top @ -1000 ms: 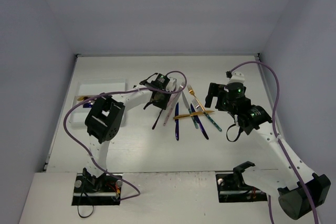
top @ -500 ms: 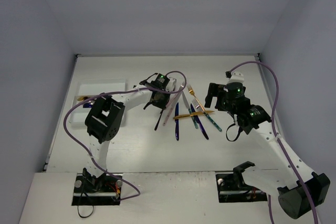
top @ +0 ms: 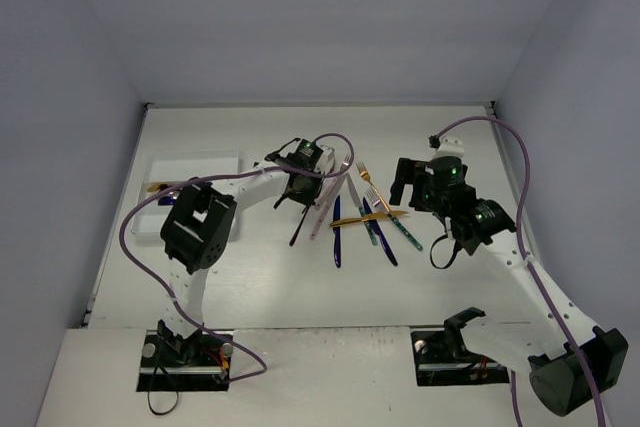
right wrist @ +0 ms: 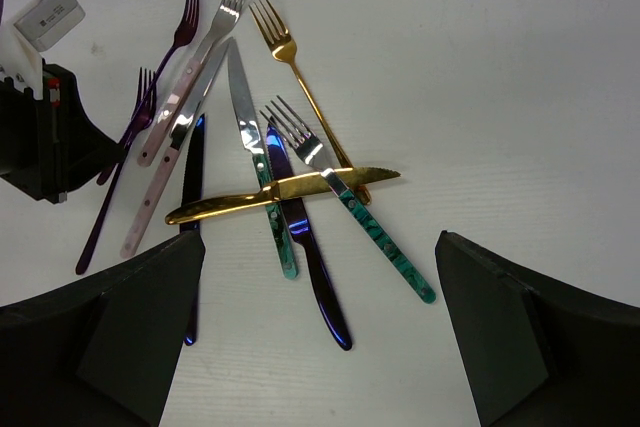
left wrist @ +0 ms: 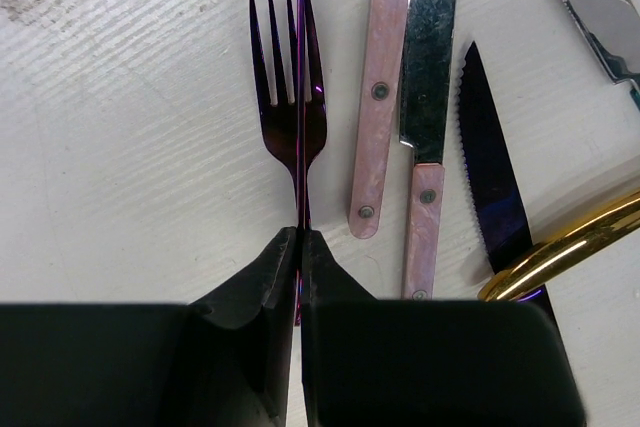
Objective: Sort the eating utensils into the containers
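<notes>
the left gripper [left wrist: 300, 239] is pinched tight on the purple fork [left wrist: 289, 127] by its handle; the right gripper [right wrist: 318, 287] hangs wide apart over the gold knife [right wrist: 280, 192].

Crowded heap mid-surface, open room round it.
Bare surface [top: 450, 137] lies free to the far side, the right and the near side of the cutlery heap [top: 362, 215]. Inside the heap the gold knife [right wrist: 280, 192] lies across the teal knife [right wrist: 345, 192] and the blue knife [right wrist: 310, 267], barring a straight way down. The purple fork [left wrist: 285, 137] has bare surface on its left and a pink handle [left wrist: 378, 97] just beside its right. The left arm [top: 250, 182] spans the gap between heap and tray [top: 190, 157].
</notes>
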`<action>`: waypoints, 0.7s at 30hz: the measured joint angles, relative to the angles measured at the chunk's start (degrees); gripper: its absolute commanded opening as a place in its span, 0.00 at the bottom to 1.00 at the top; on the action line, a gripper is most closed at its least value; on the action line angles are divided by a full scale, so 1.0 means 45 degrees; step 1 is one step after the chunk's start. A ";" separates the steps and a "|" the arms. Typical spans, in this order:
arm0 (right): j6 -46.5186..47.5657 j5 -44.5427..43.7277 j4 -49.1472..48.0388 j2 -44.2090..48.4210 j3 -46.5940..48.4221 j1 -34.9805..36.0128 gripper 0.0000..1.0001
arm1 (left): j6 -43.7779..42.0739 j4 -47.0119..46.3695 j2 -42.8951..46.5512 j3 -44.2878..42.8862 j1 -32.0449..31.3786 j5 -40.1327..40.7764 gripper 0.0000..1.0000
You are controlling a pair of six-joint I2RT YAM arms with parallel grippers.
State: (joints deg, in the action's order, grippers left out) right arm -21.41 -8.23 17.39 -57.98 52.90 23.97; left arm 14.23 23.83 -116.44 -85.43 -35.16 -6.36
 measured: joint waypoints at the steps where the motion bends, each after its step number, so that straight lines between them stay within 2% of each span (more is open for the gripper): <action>1: 0.0000 0.0000 0.0000 0.0000 0.0000 0.0000 1.00 | 0.0007 0.0000 0.0056 0.0000 0.0000 0.0061 0.00; 16: 0.0031 0.0019 0.0000 0.0000 0.0000 0.0000 1.00 | 0.0781 -0.0736 0.1576 0.0802 0.0063 0.0861 0.00; 21: 0.0049 0.0039 0.0000 0.0005 0.0000 0.0000 1.00 | 0.1734 -0.0927 0.3374 0.2102 0.0118 0.1666 0.00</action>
State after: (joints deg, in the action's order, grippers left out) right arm -21.19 -8.05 17.39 -57.95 52.90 23.97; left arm 22.04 19.66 -101.26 -75.97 -34.63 1.14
